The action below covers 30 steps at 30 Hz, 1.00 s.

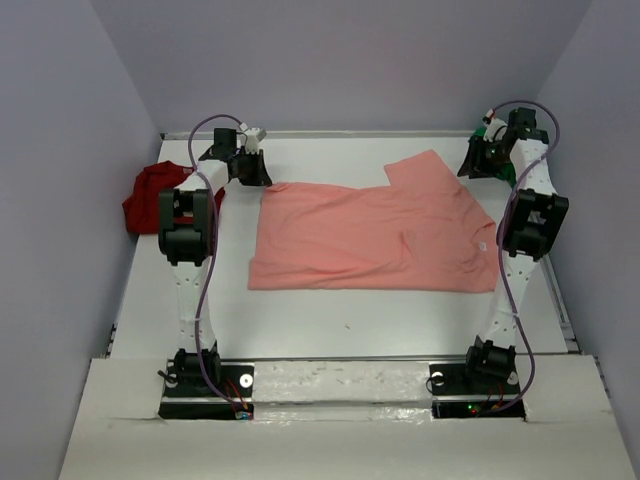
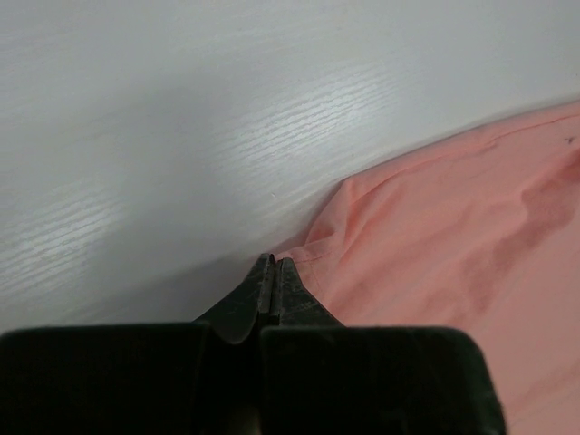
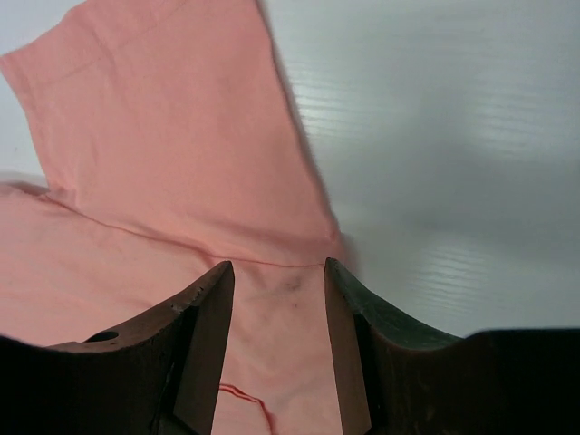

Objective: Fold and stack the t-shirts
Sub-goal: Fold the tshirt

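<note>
Top external view has the salmon-pink shirt [image 1: 370, 235] spread nearly flat across the middle of the table [image 1: 400, 320], one sleeve sticking out toward the far side. It is out in the open like that, I'd say, so it can be folded first. The dark red shirt [image 1: 150, 195] lies bunched at the left edge, out of the way. A sliver of what I take for the green shirt [image 1: 507, 170] peeks from behind the right arm at the far right.

Both arms reach to the far edge of the pink shirt, one at each end, which looks like the set-up for lifting that edge and bringing it over. The left gripper [image 2: 275, 281] sits at the far left corner with its jaws pressed together and the tip right against the hem. The cloth puckers there, but I cannot tell if any of it is pinched. The right gripper [image 3: 278, 267] hovers over the seam where the sleeve joins the body, jaws parted moderately with pink cloth showing between them and nothing held. I'd judge it needs to drop and close before any fold can start
</note>
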### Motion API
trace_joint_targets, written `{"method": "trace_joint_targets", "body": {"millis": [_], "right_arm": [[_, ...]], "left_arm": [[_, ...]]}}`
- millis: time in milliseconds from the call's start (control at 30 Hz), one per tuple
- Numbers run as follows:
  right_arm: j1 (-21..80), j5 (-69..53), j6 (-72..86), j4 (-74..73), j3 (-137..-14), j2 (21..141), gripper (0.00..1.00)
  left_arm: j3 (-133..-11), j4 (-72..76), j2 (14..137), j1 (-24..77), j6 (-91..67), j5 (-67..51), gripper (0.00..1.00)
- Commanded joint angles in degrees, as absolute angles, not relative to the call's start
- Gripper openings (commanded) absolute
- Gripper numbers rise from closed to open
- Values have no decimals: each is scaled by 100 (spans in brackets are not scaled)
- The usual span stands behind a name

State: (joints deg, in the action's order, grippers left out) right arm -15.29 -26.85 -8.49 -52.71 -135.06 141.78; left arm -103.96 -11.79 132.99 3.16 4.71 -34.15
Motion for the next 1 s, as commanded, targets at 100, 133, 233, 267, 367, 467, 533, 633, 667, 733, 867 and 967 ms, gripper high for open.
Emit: {"method": "trace_joint_targets", "body": {"millis": [100,133,233,267,367,467,533,633,667,733,867,967], "right_arm": [[-1538,-3252,-765,-5651,-14071,14501,50],[-1538,-3269,-791,-5677,-14123,14528,50],[-1538,-3217,-826,-5669,-14264,14651,50],[-1538,-3191,-844,-5660,-14291,14669,50],[-1538,-3129,-844,-5625,-14431,14800,50],[-1538,-3094,-844,-5607,-14572,14932,50],[-1538,-3068,-844,-5590,-14607,14994,50],[-1538,-2980,-861,-5511,-14642,15108,50],[-1538,-2971,-870,-5493,-14643,15135,50],[-1538,-2962,-870,-5476,-14669,15231,50],[-1538,-2988,-914,-5493,-14695,15311,49],[-1538,-2997,-949,-5519,-14625,15319,48]], "left_arm": [[-10371,-1143,12753,325,624,-3358,0],[-10362,-1143,12753,325,615,-3340,0],[-10327,-1151,12727,325,650,-3305,0],[-10318,-1151,12718,325,659,-3296,0],[-10292,-1160,12718,325,685,-3270,0],[-10283,-1169,12700,325,694,-3270,0],[-10266,-1169,12691,325,694,-3261,0],[-10231,-1160,12674,325,712,-3270,0],[-10230,-1160,12674,325,729,-3261,0],[-10248,-1169,12700,325,712,-3243,0],[-10274,-1195,12709,316,756,-3261,0],[-10275,-1204,12726,325,765,-3243,0]]}}
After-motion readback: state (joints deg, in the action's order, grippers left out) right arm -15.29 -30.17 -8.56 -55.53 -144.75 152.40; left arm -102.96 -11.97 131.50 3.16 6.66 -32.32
